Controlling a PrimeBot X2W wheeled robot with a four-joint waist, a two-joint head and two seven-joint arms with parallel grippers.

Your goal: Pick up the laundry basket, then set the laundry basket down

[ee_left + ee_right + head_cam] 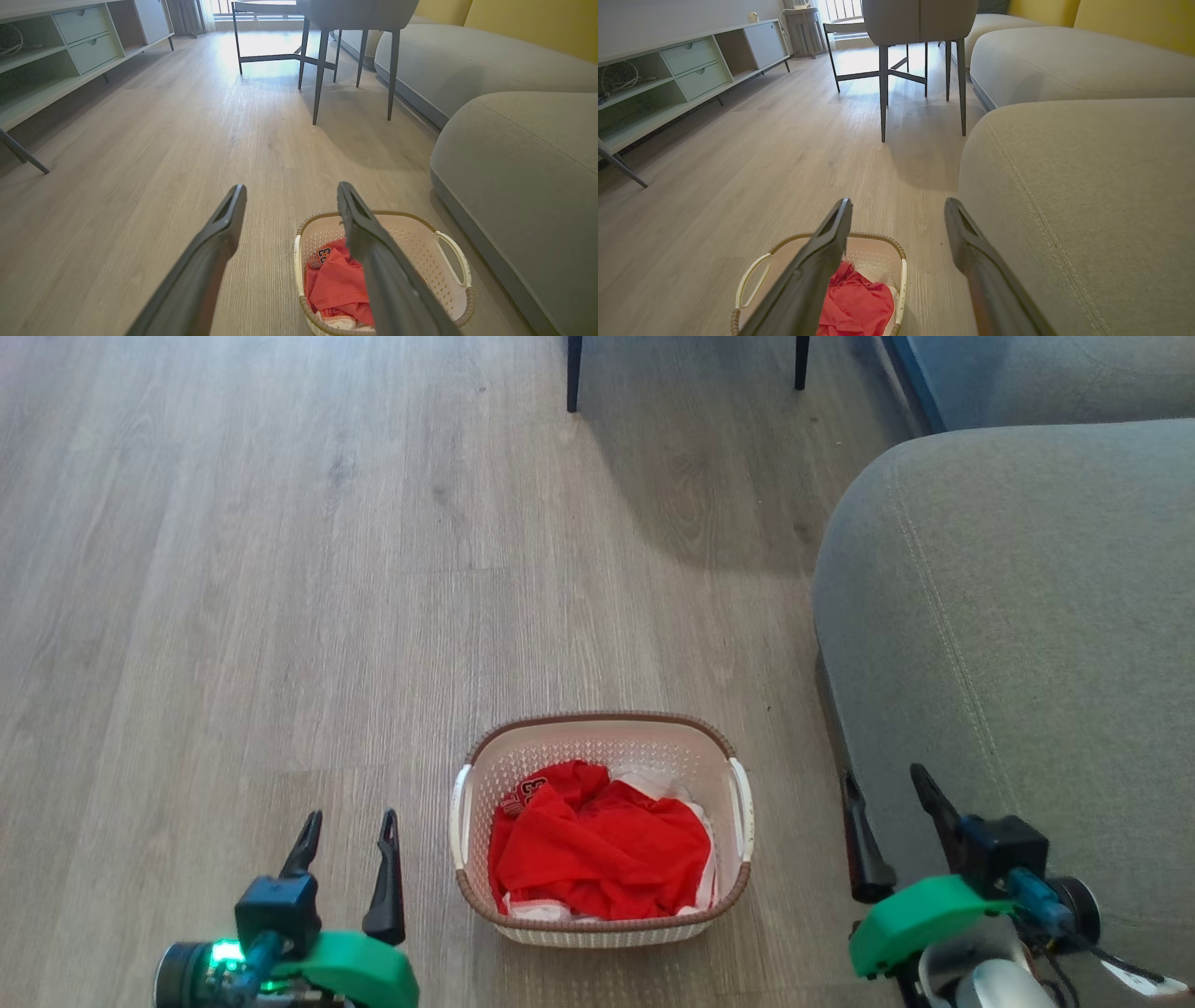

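Both the left gripper (350,821) and right gripper (883,777) hang spread and empty, flanking the laundry basket (597,719) on the floor (280,616) beside the sofa (1008,616). Stiff-looking, probably light plastic holding red clothes (597,849), it is best taken by its white side handles (460,812).

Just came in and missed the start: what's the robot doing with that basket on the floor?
Nothing is lifted yet. The laundry basket, holding red clothes, sits on the wooden floor beside the grey sofa. The left pincer and the right pincer hang open on either side of it, not touching it, so the pick-up is not yet begun.
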